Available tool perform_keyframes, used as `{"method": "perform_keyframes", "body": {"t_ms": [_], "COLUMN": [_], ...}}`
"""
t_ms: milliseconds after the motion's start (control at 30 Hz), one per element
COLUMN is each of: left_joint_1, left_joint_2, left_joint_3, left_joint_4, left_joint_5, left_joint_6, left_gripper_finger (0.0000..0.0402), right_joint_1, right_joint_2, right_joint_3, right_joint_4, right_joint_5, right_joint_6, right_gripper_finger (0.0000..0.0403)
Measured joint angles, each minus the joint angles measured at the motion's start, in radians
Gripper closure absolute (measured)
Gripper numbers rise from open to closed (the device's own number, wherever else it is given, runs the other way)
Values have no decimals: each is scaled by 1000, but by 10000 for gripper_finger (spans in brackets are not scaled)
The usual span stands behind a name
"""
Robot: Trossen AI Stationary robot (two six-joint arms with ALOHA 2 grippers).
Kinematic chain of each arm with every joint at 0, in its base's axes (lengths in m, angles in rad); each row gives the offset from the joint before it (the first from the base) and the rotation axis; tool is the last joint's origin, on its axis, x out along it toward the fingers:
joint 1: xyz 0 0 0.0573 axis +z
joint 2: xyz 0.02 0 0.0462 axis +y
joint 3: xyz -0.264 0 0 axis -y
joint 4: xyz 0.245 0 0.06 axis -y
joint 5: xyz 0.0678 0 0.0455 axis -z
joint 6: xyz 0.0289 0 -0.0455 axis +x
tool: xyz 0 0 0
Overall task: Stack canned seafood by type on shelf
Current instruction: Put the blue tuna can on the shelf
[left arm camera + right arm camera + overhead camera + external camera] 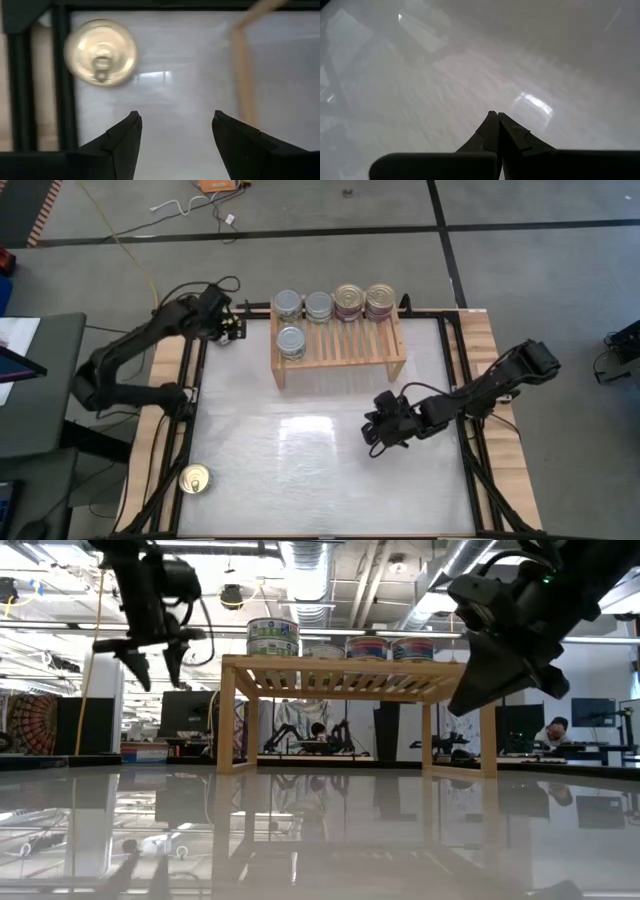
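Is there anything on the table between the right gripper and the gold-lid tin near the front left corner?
No. The high view shows bare table between the right gripper and the tin.

Five tin stacks are seen on the wooden shelf; one gold-lidded tin lies, seemingly flat, near the table's front-left corner.

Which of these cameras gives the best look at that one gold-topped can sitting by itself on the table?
The high view: the lone gold-lidded can is seen there, small, near the table's front left corner. The low and right wrist views do not show it.
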Motion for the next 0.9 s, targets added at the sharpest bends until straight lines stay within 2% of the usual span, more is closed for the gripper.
{"method": "perform_keyframes", "body": {"t_ms": [100, 200, 333, 533, 900], "left_joint_1": [87, 158, 222, 230, 229], "left_joint_2": [44, 95, 184, 298, 466], "left_joint_3": [1, 2, 3, 42, 46], "left_joint_4": [-10, 22, 68, 95, 52], "left_joint_5": [7, 63, 85, 7, -11], "left_joint_6": [44, 138, 192, 176, 76], "left_gripper_finger": [170, 170, 170, 170, 170], "right_joint_1": [2, -1, -17, -30, -26], "right_joint_2": [13, 29, 36, 33, 33], "right_joint_3": [-1, -1, -1, -1, -1], "right_joint_4": [13, 25, 24, 28, 25], "right_joint_5": [11, 31, 35, 49, 52], "right_joint_6": [19, 17, 16, 13, 12], "right_gripper_finger": [376, 376, 376, 376, 376]}}
